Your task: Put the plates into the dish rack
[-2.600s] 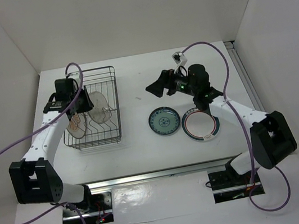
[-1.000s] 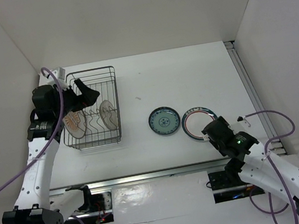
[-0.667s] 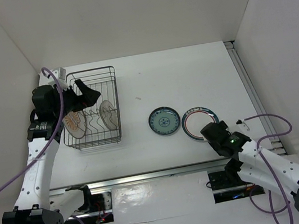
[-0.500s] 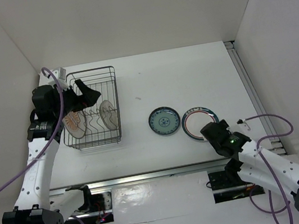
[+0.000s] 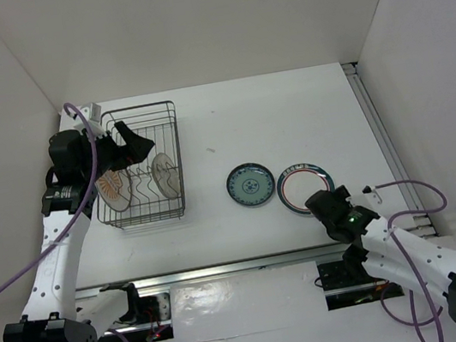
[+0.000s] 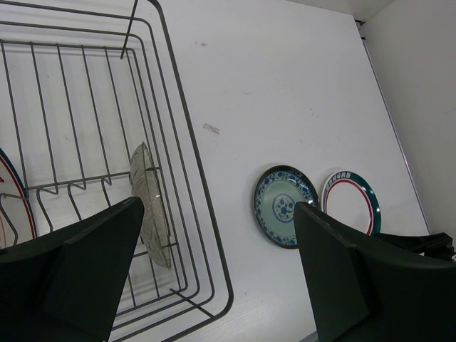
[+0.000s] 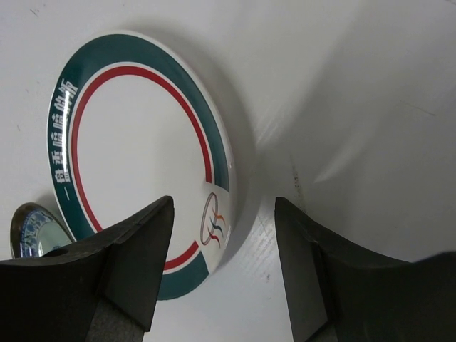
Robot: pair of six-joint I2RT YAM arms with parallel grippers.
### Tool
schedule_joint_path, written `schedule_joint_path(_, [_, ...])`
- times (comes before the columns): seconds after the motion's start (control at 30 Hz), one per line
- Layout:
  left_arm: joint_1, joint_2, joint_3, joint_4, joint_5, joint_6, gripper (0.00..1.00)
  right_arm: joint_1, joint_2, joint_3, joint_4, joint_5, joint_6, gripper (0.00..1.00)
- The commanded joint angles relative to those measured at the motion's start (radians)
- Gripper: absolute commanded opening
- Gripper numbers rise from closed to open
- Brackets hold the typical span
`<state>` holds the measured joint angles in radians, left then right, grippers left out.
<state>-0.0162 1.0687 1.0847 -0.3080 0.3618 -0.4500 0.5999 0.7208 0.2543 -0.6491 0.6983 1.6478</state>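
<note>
Right gripper (image 7: 223,206) sits low with jaws partly closed astride the near rim of the green-and-red rimmed plate (image 7: 142,135), not yet pinching, probably to lift it by the edge. That plate lies flat, face up, on the table (image 5: 288,109) beside the blue plate (image 5: 250,184); round, so no long axis. Left gripper (image 6: 219,206) hangs wide, empty, above the dish rack (image 5: 140,107)

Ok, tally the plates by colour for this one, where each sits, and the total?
Translucent grey plate, in the dish rack: 1
White plate with orange sunburst, in the dish rack: 1
Teal-blue patterned plate, on the table: 1
White plate with green-and-red rim, on the table: 1
Total: 4 plates
</note>
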Motion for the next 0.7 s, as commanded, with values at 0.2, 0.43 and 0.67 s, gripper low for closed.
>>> schedule_joint_path(0.2, [0.005,-0.027,0.014,0.035,0.022,-0.001,1.0,0.008,0.167,-0.013,0.103,0.032,0.04,0.51])
schedule_joint_path(0.43, [0.005,-0.027,0.014,0.035,0.022,-0.001,1.0,0.008,0.197,-0.013,0.103,0.014,0.096,0.2])
schedule_joint_path(0.67, [0.005,-0.018,0.014,0.035,0.049,-0.001,1.0,0.008,0.146,-0.015,0.002,0.035,0.181,0.0])
